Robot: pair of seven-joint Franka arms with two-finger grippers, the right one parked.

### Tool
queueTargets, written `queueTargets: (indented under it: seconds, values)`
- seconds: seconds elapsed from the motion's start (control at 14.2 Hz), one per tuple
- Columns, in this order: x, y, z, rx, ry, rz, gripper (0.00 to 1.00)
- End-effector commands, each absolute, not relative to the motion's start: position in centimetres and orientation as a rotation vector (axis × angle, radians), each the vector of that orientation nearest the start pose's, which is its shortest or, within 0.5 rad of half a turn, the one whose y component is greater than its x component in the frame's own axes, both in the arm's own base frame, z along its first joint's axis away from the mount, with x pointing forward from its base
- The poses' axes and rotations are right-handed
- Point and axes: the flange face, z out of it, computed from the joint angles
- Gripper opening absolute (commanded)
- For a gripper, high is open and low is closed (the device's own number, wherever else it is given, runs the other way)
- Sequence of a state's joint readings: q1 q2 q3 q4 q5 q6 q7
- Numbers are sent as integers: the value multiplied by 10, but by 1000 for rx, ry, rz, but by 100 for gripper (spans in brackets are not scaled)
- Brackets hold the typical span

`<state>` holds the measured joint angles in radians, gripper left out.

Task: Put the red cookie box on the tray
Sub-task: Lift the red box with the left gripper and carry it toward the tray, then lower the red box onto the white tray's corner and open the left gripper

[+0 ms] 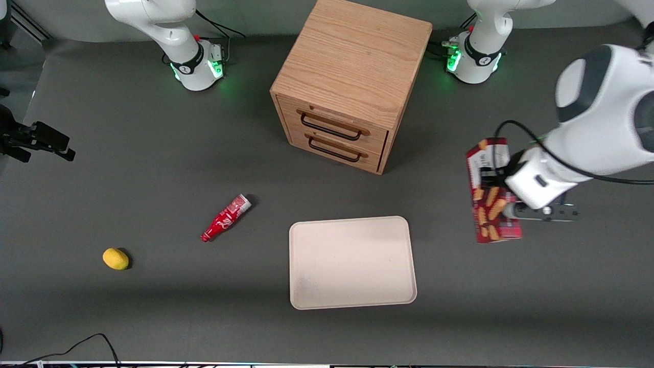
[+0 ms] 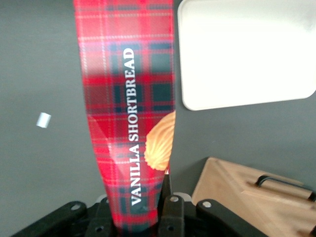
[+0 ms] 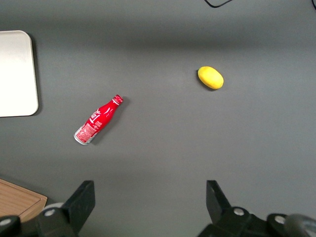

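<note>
Red cookie box point(image 2: 129, 123) clamped in claw point(image 2: 136, 217), held above grey bench point(image 1: 153, 168), toward working arm's end, apart from beige tray point(image 1: 351, 263).

White capitals reading "VANILLA SHORTBREAD" run lengthwise down the tartan side of the red cookie box point(image 2: 129, 123) clamped in my gripper point(image 2: 136, 215). I read nothing else.

Red tartan cookie box point(image 1: 491, 204) apparently lifted in claw point(image 1: 503, 197), beige tray point(image 1: 352, 262) flat, well apart.

Front view high, looking down; wrist views close, all sharing tray point(image 1: 352, 263) point(image 2: 247, 49) point(image 3: 17, 74).
</note>
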<state>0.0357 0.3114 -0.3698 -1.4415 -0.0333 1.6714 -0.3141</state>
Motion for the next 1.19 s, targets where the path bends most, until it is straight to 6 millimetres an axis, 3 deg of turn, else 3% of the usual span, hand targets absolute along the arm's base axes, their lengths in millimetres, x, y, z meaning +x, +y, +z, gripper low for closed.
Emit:
queueTargets:
  seconds: [0.0,0.28,0.63,0.77,0.84,1.12]
  values:
    - [632,-233,487,-3255,-112,80,0]
    - [647,-283,416,-3227,-170,-10,0]
    - [665,-315,322,-3207,-129,-194,0]
    - [656,-347,286,-3200,-117,-264,0]
    - [659,-345,268,-3192,-115,-279,0]
    - [658,-346,245,-3171,-43,-292,0]
